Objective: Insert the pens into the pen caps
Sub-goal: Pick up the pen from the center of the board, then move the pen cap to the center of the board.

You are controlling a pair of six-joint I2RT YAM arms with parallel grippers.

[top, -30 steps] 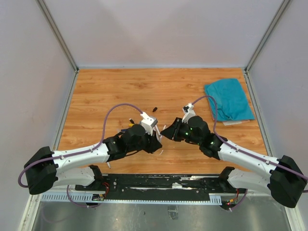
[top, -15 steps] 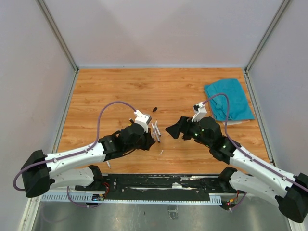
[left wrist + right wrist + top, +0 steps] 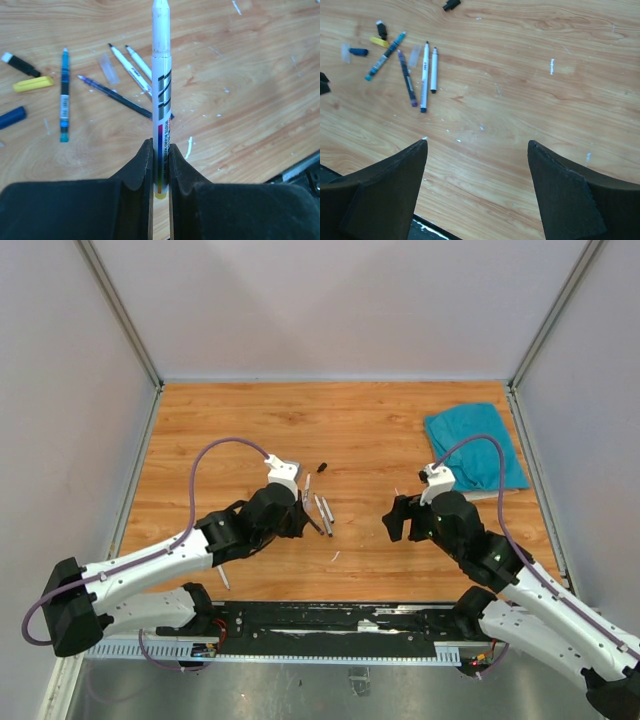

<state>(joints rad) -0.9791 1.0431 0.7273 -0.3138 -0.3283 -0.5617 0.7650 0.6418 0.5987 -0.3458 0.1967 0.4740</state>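
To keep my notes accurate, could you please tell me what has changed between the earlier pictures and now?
The right gripper opened and drew back rightward, away from the left gripper, which swung slightly leftward. The left gripper stays shut on the white marker pen with grey-striped label; the teal cloth has not moved.
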